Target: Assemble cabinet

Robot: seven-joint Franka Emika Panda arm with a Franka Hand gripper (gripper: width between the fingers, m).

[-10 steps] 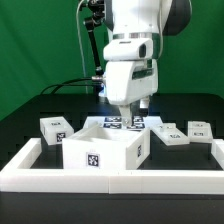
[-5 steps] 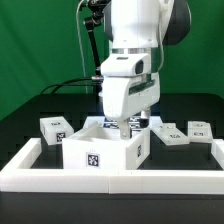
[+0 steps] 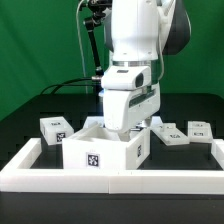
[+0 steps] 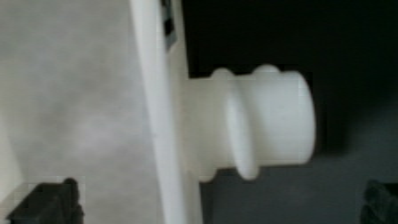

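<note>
Panda arm (image 3: pixel 135 60): upright, wrist pointing straight down, hand partly hidden behind the front wall of the cabinet body (image 3: pixel 104 152), which stands centre-front on the black surface (image 3: pixel 25 118). Drawer blocks (image 3: pixel 55 127): loose on both sides of it. Tool (image 4: pixel 214 205): fingers spread wide, gripping nothing.

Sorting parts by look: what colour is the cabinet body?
The cabinet body is white, with a black-and-white tag; best in the exterior view.

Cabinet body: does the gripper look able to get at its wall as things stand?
Likely yes: the gripper is open and low at the cabinet body, whose wall stands between its fingertips, with nothing else in between.
</note>
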